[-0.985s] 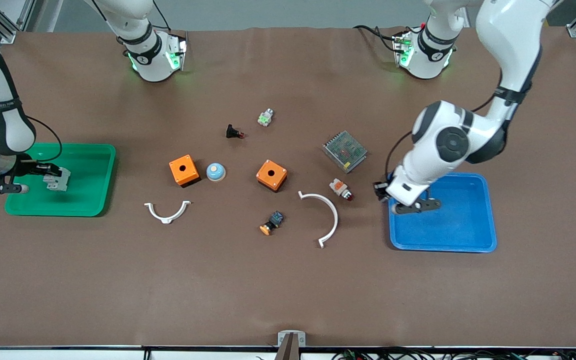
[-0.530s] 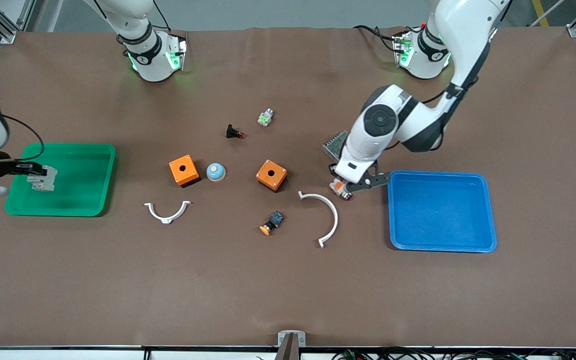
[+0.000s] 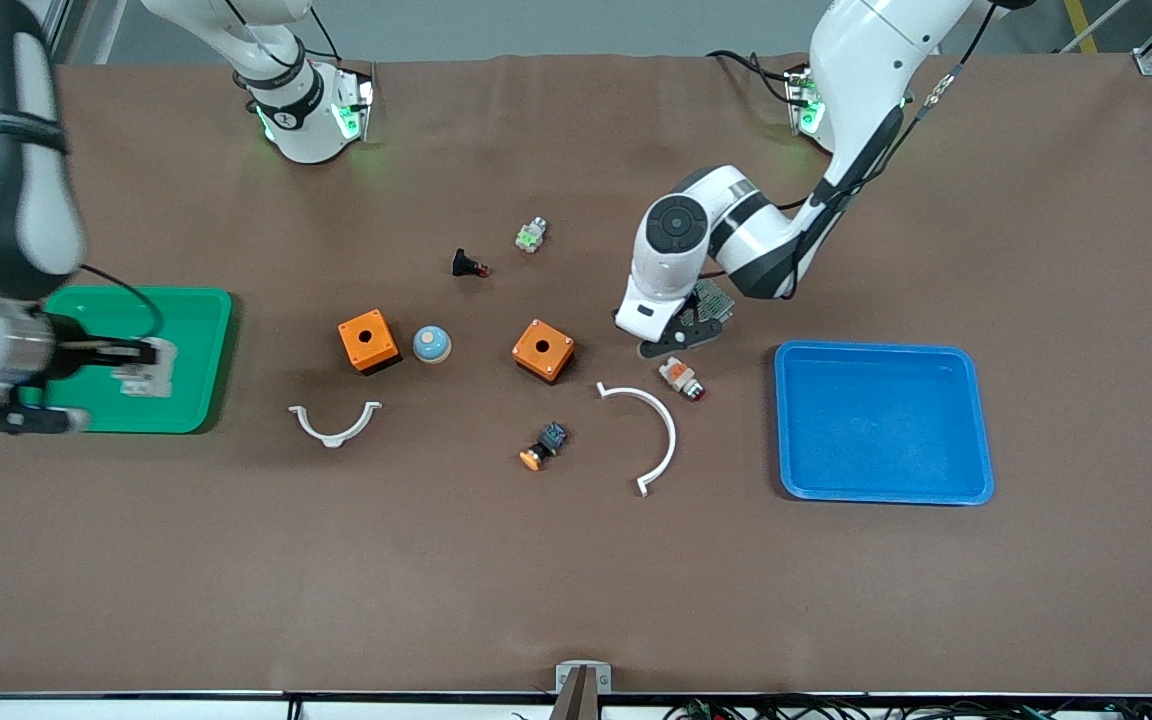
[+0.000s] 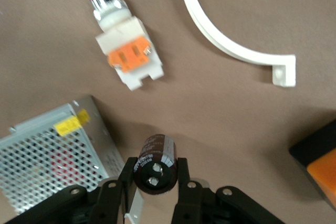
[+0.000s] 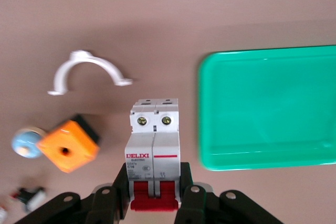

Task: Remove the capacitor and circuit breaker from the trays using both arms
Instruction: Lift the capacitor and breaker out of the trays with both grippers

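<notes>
My left gripper [image 3: 678, 338] is shut on the capacitor [image 4: 155, 162], a small black cylinder with two silvery terminals. It holds the capacitor above the table, between the metal power supply [image 3: 706, 297] and the white-and-orange button [image 3: 681, 377]. The arm hides the capacitor in the front view. My right gripper [image 3: 136, 364] is shut on the breaker [image 3: 151, 366], a white-grey block with a red switch [image 5: 153, 195]. It holds the breaker over the green tray's [image 3: 198, 310] edge toward the table's middle. In the right wrist view the green tray [image 5: 268, 108] lies beside the breaker [image 5: 155, 135].
A blue tray [image 3: 881, 490] lies toward the left arm's end. Two orange boxes [image 3: 368, 340] [image 3: 543, 350], a blue dome [image 3: 431, 344], two white curved brackets [image 3: 334, 425] [image 3: 651, 430], a black push-button [image 3: 466, 264] and an orange-tipped part [image 3: 543, 446] lie mid-table.
My left arm has swung from over the blue tray to over the power supply and button, the capacitor still in it. My right gripper has carried the breaker to the green tray's inner edge.
</notes>
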`<state>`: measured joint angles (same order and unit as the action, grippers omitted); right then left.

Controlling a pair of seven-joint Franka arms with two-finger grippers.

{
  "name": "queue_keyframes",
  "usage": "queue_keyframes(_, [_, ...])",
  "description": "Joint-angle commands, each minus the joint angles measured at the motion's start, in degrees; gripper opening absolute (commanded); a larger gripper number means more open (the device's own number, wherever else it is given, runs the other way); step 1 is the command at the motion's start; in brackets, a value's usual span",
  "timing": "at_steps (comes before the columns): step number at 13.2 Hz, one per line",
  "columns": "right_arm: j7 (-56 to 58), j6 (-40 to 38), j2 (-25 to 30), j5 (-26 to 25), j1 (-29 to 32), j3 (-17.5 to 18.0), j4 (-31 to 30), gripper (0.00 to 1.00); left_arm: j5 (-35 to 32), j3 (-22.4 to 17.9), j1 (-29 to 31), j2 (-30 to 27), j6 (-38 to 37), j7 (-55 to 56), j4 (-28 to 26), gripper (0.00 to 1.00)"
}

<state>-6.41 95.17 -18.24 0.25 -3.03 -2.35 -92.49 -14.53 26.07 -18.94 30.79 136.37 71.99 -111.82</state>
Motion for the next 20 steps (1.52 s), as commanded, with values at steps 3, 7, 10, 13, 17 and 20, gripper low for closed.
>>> queue_keyframes(3, [-22.57, 7.02, -4.61, 4.13, -17.77, -0.82, 0.47, 0.2, -4.53, -0.4, -3.81, 5.93, 2.06, 9.03, 5.19, 0.0])
queue_keyframes(7, [-29.54, 16.24, -9.26, 5.81, -24.3, -0.82, -1.72, 0.2, -4.63, -0.49, -5.4, 8.67, 1.97, 10.98, 8.28, 0.0])
queue_keyframes(10, [-28.93, 23.29, -14.0, 6.25, -24.31, -0.73, -2.17, 0.2, -4.54, -0.49, -6.1, 9.11, 2.06, 11.85, 8.55, 0.0])
queue_keyframes(13, [-25.51, 26.9, -16.73, 6.34, -21.77, -0.73, -1.82, 0.2, -4.54, -0.49, -6.28, 9.55, 1.97, 12.21, 8.46, 0.05])
queue_keyframes(17, [-24.97, 28.58, -18.5, 7.66, -20.97, -0.73, -1.64, 0.2, -4.54, -0.76, -5.93, 9.2, 1.1, 12.56, 8.46, 0.83])
queue_keyframes(20, [-24.88, 29.63, -19.29, 7.92, -20.97, -0.73, -1.64, 0.21, -4.63, -0.93, -5.4, 8.15, -2.93, 12.48, 11.26, 1.0])
